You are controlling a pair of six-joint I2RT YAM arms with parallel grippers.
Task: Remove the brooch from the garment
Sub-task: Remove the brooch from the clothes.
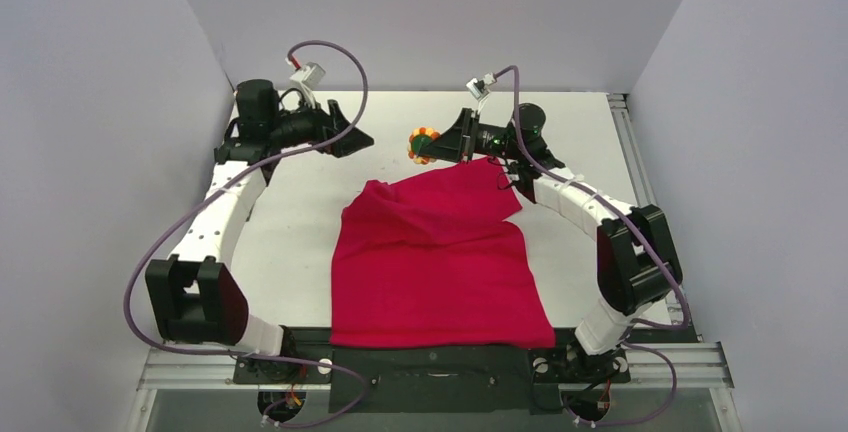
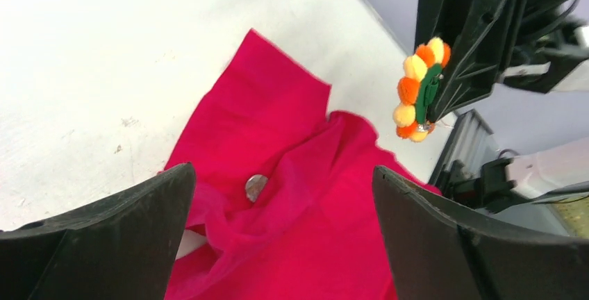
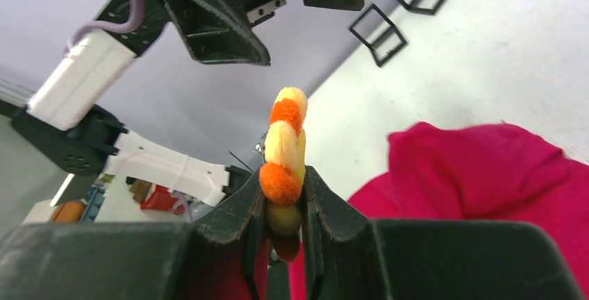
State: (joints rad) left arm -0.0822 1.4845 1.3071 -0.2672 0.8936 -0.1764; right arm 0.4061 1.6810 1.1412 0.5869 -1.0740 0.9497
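The red T-shirt (image 1: 440, 262) lies on the white table, its far part bunched; it also shows in the left wrist view (image 2: 299, 196) and the right wrist view (image 3: 486, 175). The brooch (image 1: 423, 144), a ring of orange and yellow pompoms with a green centre, is off the cloth, in the air beyond the shirt's far edge. My right gripper (image 1: 437, 145) is shut on the brooch (image 3: 285, 154), which also shows in the left wrist view (image 2: 418, 90). My left gripper (image 1: 352, 132) is open and empty, above the table at the far left. A small round silver piece (image 2: 255, 187) sits on the shirt.
White walls close in the table (image 1: 300, 232) on three sides. A metal rail (image 1: 622, 112) runs along the right edge. My arms' black base bar (image 1: 440, 362) lies at the near edge, just beyond the shirt's hem.
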